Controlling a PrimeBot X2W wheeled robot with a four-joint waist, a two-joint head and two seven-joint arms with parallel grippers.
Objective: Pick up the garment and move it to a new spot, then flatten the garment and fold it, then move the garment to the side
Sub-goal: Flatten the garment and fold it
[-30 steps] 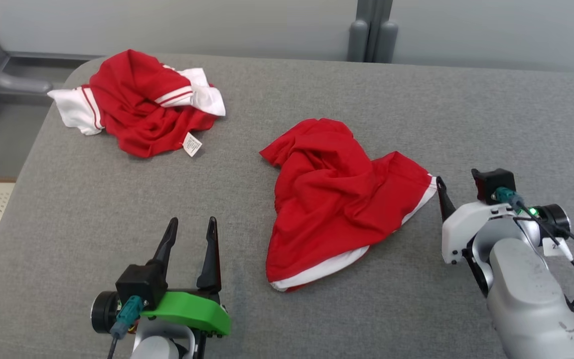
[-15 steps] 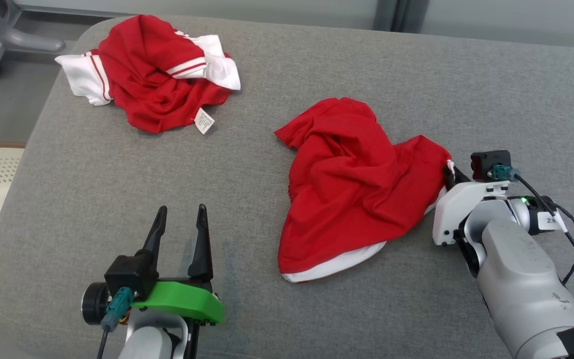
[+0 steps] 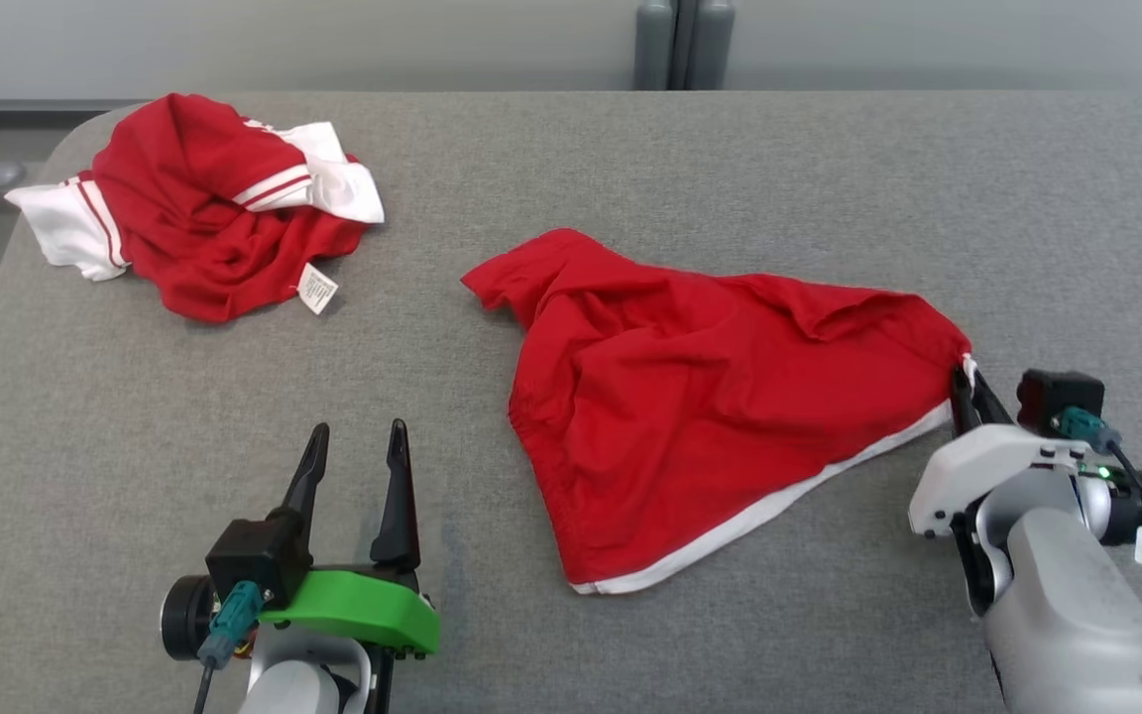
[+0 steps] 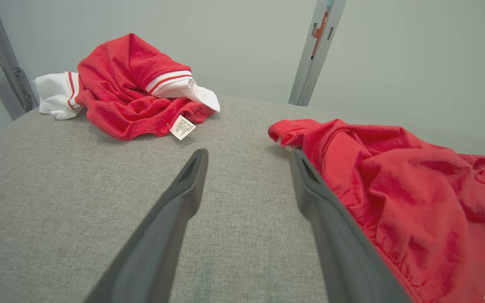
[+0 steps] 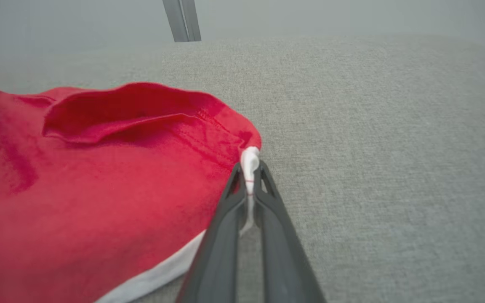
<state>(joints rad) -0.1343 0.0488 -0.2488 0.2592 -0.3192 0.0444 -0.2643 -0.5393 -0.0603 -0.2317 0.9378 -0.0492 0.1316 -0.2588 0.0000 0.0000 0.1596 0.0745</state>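
Garment [image 3: 720, 416] corner pinched in right gripper [image 3: 964, 385], probably for dragging flat; left gripper [image 3: 359, 431] spread, idle beside garment.

Garment [image 5: 78, 189] cut by left, btm edges in R wrist view, by right edge in L wrist view. Label [image 3: 316, 289] print on far clothing pile [image 3: 184, 228] too small to read.

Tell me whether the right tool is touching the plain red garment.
Touching. The right wrist view shows the right tool shut on the white-trimmed corner of the plain red garment, with the cloth pinched in it.
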